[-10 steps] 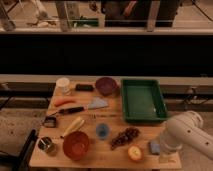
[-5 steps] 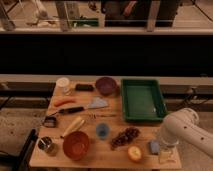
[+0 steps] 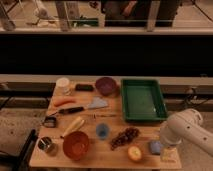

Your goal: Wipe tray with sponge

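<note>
The green tray (image 3: 144,100) lies at the back right of the wooden table, and nothing shows inside it. The blue-grey sponge (image 3: 155,147) lies flat near the front right corner, between the apple (image 3: 134,153) and my gripper. My gripper (image 3: 168,152) hangs from the white arm (image 3: 186,129) at the table's front right edge, just right of the sponge and very close to it. I cannot tell if it touches the sponge.
Dark grapes (image 3: 125,137), a blue cup (image 3: 102,131) and an orange bowl (image 3: 76,145) sit along the front. A purple bowl (image 3: 105,85), black block (image 3: 84,87), white cup (image 3: 63,85), carrot (image 3: 65,101) and knife (image 3: 82,107) lie left of the tray.
The arm has shifted only slightly beside the sponge. The sponge and the other things on the table have not moved.
</note>
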`<state>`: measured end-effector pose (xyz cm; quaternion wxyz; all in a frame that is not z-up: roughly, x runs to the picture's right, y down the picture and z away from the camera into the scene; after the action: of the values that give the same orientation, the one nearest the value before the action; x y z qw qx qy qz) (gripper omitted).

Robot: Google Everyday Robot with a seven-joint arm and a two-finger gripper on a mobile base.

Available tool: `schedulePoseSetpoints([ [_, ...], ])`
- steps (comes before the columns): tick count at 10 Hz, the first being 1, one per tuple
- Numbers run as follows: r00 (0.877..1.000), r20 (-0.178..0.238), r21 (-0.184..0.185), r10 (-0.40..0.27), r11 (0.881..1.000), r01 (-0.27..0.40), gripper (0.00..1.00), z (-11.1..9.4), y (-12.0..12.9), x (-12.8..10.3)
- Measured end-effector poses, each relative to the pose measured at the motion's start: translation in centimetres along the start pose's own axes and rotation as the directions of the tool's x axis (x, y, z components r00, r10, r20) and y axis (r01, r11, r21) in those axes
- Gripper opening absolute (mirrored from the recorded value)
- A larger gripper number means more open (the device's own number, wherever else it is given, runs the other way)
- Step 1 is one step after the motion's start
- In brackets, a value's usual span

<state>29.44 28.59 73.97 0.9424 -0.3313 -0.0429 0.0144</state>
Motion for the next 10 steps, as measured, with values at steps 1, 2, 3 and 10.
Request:
schedulePoseSetpoints([
  [1,1.000,0.003,0.007,0.003,1.000,-0.003,0.80,0.1,-0.2,0.4],
  [2,1.000,0.008,0.015,0.004,1.000,-0.004,0.80,0.2,-0.4,0.7],
  [3,1.000,0.015,0.022,0.012,1.000,-0.013,0.80,0.4,-0.3,1.5],
  [10,0.999,0.041,0.029,0.028,0.999,-0.029,0.80,2.1,-0.5,3.4],
])
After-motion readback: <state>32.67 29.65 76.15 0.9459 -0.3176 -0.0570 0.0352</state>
